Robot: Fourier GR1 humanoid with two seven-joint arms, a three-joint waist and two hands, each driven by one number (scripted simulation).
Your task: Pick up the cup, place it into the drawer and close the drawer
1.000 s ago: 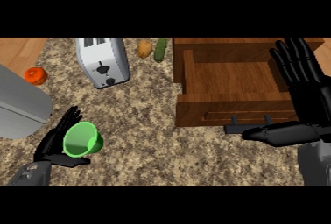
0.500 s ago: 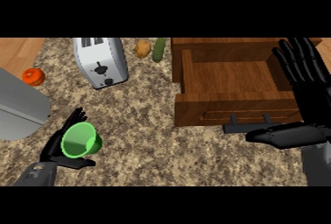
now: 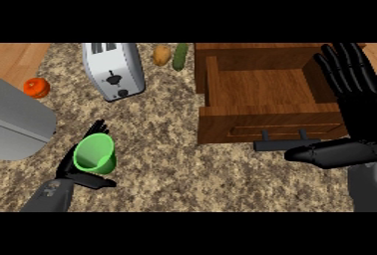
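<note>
Beside the green cup (image 3: pixel 95 153) at the counter's lower left, the left hand (image 3: pixel 80 169) is open, not yet closed round it. Closing the left hand's fingers round the cup is called for next. The right hand (image 3: pixel 346 74) rests open beside the drawer.

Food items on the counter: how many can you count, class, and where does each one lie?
3: an orange fruit at the far left edge, and a potato beside a cucumber, both right of the toaster. Others may be hidden.
</note>
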